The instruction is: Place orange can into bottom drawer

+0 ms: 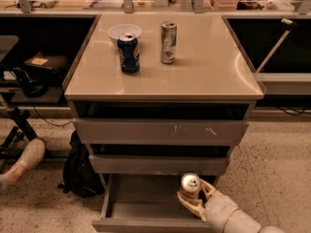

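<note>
Open bottom drawer (141,205), with the orange can (190,184) gripped over its right side.

On the floor at left are a shoe (26,157) and a dark backpack (80,171). The cabinet top (204,67) carries a white bowl (125,31), a blue can (129,52) just in front of it, and a slim silver can (168,42) to the right. The gripper (195,199) reaches in from the lower right, clamped on the orange can, whose silver top faces up.

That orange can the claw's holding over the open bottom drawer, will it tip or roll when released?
The orange can, held in the claw over the bottom drawer at its right, looks squat, so probably stands steady if set flat. Its round wall would likely roll if it lands sideways.
</note>
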`<control>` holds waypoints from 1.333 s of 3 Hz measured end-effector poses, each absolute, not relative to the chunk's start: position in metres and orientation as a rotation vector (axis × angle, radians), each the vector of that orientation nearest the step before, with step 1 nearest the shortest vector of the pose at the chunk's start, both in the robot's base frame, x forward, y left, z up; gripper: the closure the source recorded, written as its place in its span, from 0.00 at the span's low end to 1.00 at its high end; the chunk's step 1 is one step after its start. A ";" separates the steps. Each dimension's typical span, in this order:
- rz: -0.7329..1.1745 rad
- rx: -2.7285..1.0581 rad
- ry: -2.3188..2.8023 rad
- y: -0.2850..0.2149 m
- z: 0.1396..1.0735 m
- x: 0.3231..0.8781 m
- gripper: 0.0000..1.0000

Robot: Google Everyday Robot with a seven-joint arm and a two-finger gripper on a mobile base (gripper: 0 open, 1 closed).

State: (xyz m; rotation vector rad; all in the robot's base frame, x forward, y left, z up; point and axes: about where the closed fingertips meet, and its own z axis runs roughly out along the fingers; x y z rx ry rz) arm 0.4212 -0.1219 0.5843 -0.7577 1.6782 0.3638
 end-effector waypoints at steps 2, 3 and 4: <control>0.348 -0.664 1.703 -0.127 0.557 0.430 1.00; 0.376 -0.706 1.743 -0.123 0.530 0.437 1.00; 0.399 -0.789 1.767 -0.095 0.470 0.451 1.00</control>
